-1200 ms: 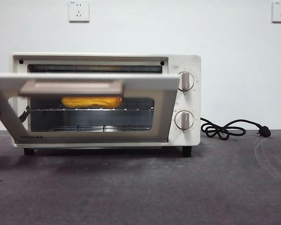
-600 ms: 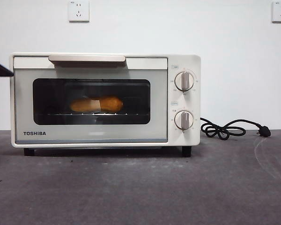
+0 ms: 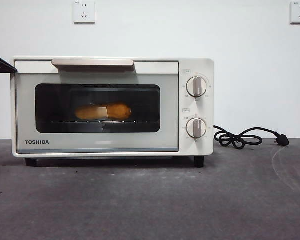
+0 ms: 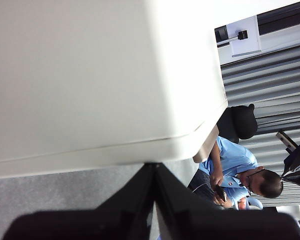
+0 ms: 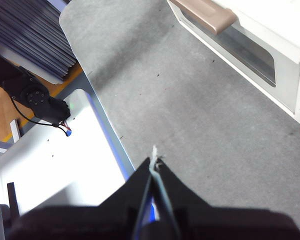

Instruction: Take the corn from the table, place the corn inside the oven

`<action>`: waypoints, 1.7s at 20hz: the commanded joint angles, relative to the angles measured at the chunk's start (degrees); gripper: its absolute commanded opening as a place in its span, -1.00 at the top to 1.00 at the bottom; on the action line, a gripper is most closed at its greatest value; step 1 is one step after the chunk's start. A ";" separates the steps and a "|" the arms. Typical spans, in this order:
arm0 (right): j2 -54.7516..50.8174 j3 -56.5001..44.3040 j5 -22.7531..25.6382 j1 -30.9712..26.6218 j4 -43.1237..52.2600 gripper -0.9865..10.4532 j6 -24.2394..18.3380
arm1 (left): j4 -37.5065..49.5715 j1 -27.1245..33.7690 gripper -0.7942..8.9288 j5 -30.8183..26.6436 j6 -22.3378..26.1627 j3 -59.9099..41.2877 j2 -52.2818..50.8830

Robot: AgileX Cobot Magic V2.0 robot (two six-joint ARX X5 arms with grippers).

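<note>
Left gripper (image 4: 155, 172): jaws pressed together, empty, beside the oven's top left corner.
Right gripper (image 5: 154, 167): jaws closed, empty, over bare counter (image 5: 190, 115).
Surroundings: black cord (image 3: 245, 137) coiled right of the oven.
Oven (image 3: 112, 106): door shut.
Corn (image 3: 104, 111): orange-yellow, lying on the rack behind the dark glass.

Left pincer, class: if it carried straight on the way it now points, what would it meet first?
Probably the oven: the left pincer, shut, aims at its cream side wall, with only a strip of table between. Depth is uncertain.
</note>
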 commanded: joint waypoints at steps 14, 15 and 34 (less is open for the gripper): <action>-0.24 0.15 -0.33 0.00 0.02 0.86 -0.68 | -2.80 0.35 0.85 -4.09 3.04 0.33 -0.35; -0.24 0.15 -0.33 0.00 -0.04 0.86 -0.68 | -4.83 0.35 0.85 -4.11 4.57 0.33 -0.90; -0.24 0.15 1.18 0.00 0.44 0.86 -0.63 | -13.03 -16.70 0.85 -39.98 -7.23 0.31 -41.99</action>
